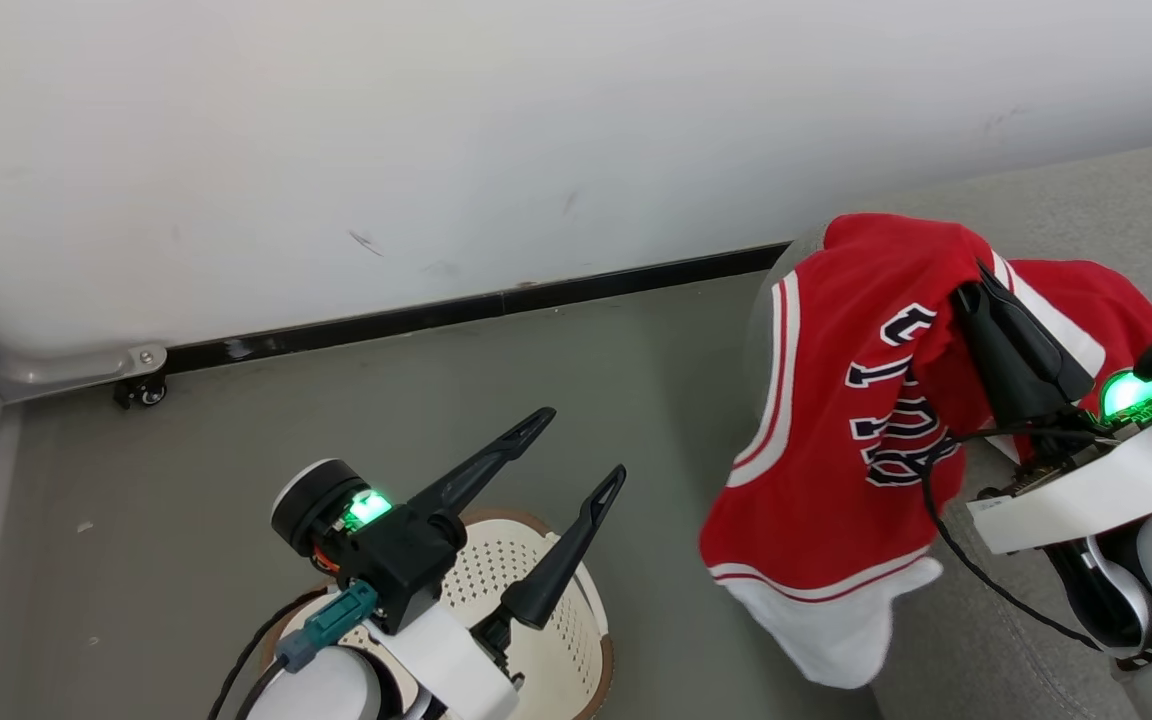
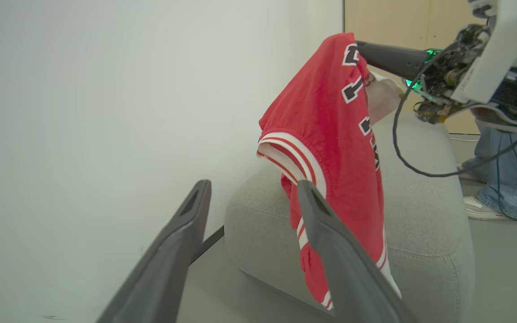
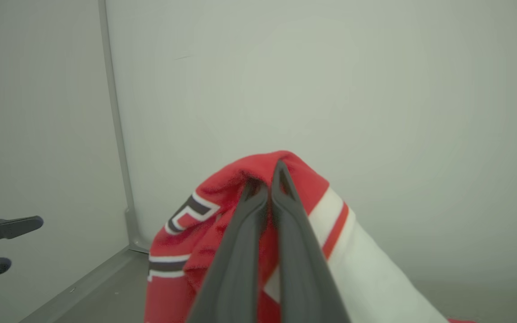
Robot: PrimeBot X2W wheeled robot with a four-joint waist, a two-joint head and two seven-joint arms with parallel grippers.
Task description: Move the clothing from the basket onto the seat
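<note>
One piece of red clothing [image 1: 836, 420] hangs clamped in the right gripper [image 1: 978, 275] over the left end of the grey sofa [image 2: 420, 215]. The left gripper [image 1: 583, 441], spread wide and holding nothing, hovers above the basket [image 1: 591, 620].

A plain white wall [image 1: 436, 150] ran across the far side, marked by a few dark scuffs [image 1: 366, 242]. A black baseboard [image 1: 476, 305] lined its foot above the grey floor [image 1: 236, 440]. At the far left corner, a grey metal strip [image 1: 46, 370] ended beside a small caster [image 1: 141, 392]. Light fell soft and even. A tan wood panel [image 2: 388, 22] stood beyond the wall's right end.
</note>
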